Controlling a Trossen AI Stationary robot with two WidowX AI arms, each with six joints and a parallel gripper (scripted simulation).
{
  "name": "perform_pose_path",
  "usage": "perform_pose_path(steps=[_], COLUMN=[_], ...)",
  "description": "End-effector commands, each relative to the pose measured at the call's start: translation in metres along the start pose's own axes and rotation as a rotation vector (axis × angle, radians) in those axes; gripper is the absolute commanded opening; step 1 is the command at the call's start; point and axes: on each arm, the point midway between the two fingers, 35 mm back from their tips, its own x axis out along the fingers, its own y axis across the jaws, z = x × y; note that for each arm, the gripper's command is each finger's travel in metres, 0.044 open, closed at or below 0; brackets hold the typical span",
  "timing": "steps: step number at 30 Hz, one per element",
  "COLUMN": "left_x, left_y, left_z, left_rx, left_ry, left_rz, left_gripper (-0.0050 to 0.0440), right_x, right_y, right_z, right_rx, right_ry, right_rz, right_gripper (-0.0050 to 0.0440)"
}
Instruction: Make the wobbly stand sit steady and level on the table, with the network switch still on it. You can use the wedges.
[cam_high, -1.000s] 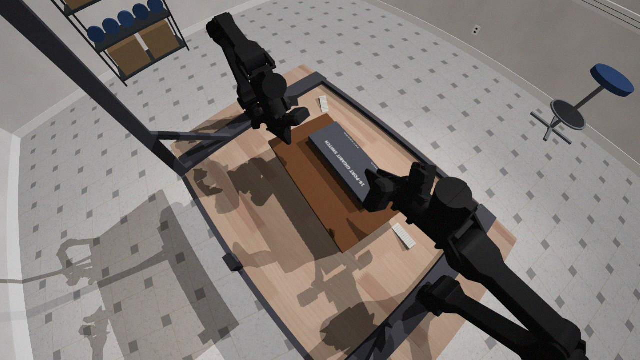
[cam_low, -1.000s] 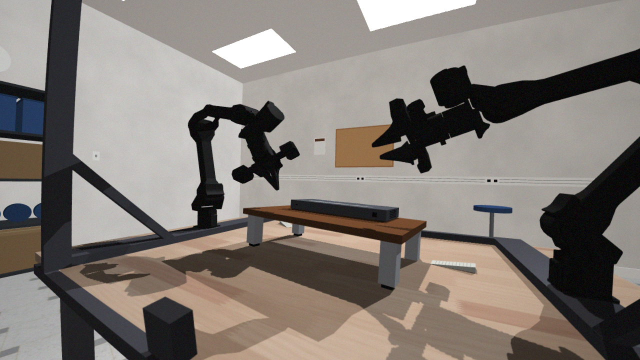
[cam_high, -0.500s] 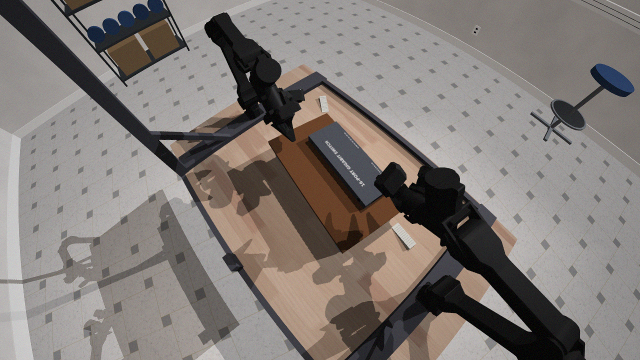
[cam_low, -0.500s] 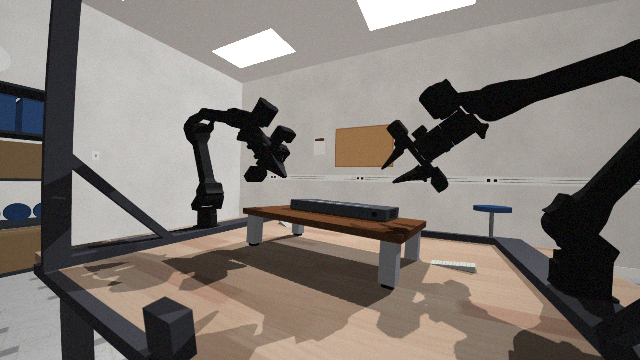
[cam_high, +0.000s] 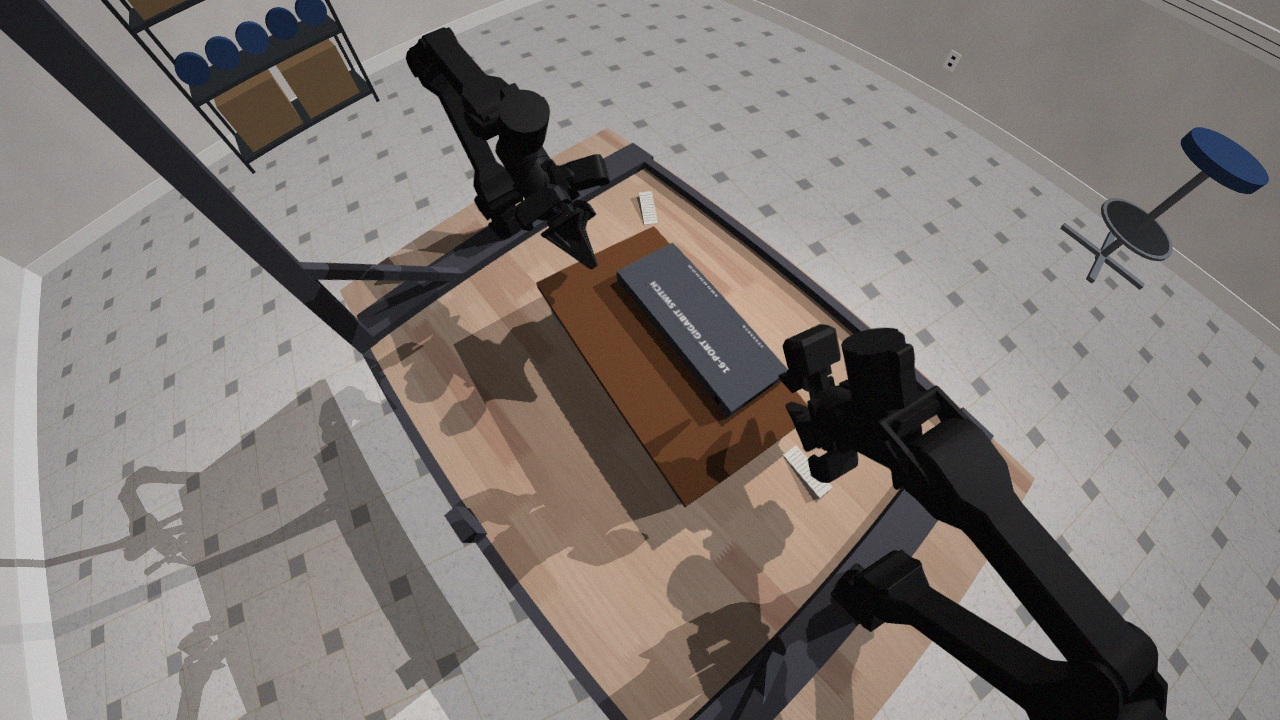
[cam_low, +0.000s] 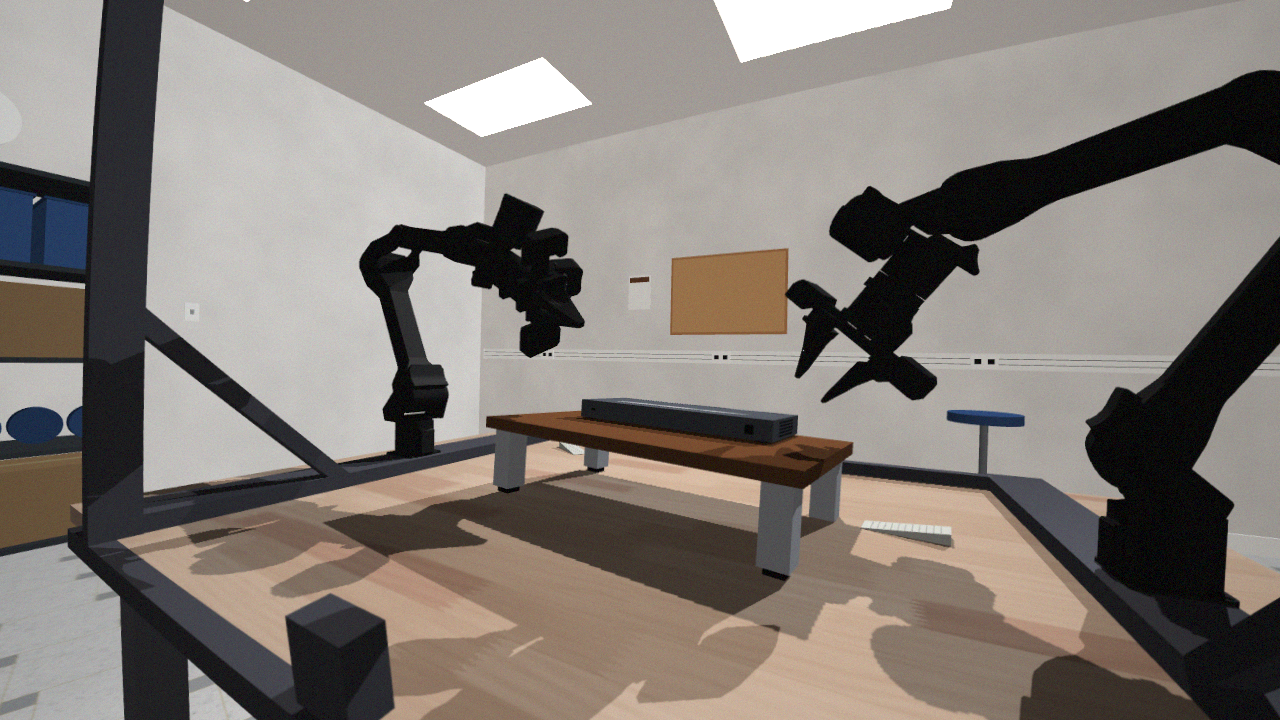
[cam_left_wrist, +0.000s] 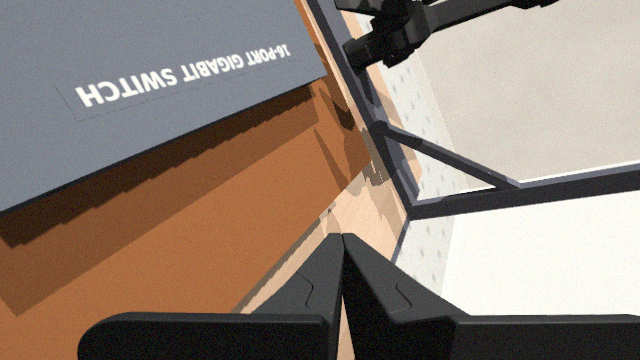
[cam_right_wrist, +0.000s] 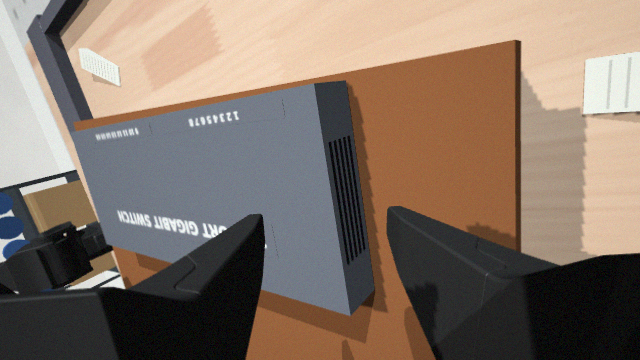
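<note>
Top view: the network switch (cam_high: 698, 326) (cam_low: 689, 419) (cam_left_wrist: 100, 140) (cam_right_wrist: 200, 170) lies flat on the wobbly stand (cam_high: 572, 286) (cam_low: 537, 422) (cam_left_wrist: 200, 225) (cam_right_wrist: 440, 125); the left gripper (cam_high: 592, 264) (cam_low: 580, 324) (cam_left_wrist: 340, 245), fingers pressed together on nothing, hovers above one end, while the right gripper (cam_high: 787, 394) (cam_low: 810, 388) (cam_right_wrist: 325, 223), fingers parted and empty, hangs above the other; one wedge (cam_high: 807, 472) (cam_low: 906, 531) (cam_right_wrist: 612, 85) and another wedge (cam_high: 648, 207) (cam_low: 569, 447) (cam_right_wrist: 100, 66) lie off the stand, beyond opposite ends; which foot falls short cannot be told. The step appears to be finding it; best done with a light press at one bare corner, well off the switch, watching the feet; then a wedge, thin end first, slid in only until snug, lest it tip the stand.
</note>
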Motion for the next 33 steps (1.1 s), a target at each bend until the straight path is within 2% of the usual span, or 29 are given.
perform_pose_path(steps=[1, 5, 16, 22, 24, 26, 28, 33], left_x=[-0.009, -0.012, -0.036, -0.041, -0.048, -0.055, -0.060, -0.074], left_y=[-0.010, -0.014, -0.035, -0.038, -0.041, -0.045, -0.048, -0.053], left_z=[0.011, 0.014, 0.032, 0.035, 0.039, 0.042, 0.045, 0.051], left_rx=[0.102, 0.167, 0.605, 0.668, 0.765, 0.844, 0.914, 1.079], left_ry=[-0.048, -0.073, -0.276, -0.314, -0.373, -0.426, -0.473, -0.591], left_rz=[-0.077, -0.104, -0.237, -0.251, -0.267, -0.277, -0.282, -0.279], left_gripper=[-0.0050, -0.0050, -0.0050, -0.0050, -0.0050, -0.0050, -0.0050, -0.0050], right_x=[-0.006, -0.006, -0.014, -0.016, -0.021, -0.008, -0.003, 0.005], right_y=[0.003, -0.005, -0.050, -0.057, -0.067, -0.106, -0.107, -0.135], right_z=[0.007, 0.010, 0.029, 0.031, 0.035, 0.035, 0.037, 0.041], right_rx=[0.122, 0.207, 0.719, 0.803, 0.919, 1.005, 1.093, 1.302], right_ry=[-0.021, -0.028, -0.173, -0.205, -0.258, -0.335, -0.347, -0.456], right_rz=[-0.031, -0.074, -0.307, -0.342, -0.388, -0.506, -0.483, -0.536], right_gripper=[0.0200, 0.0200, 0.0200, 0.0200, 0.0200, 0.0200, 0.0200, 0.0200])
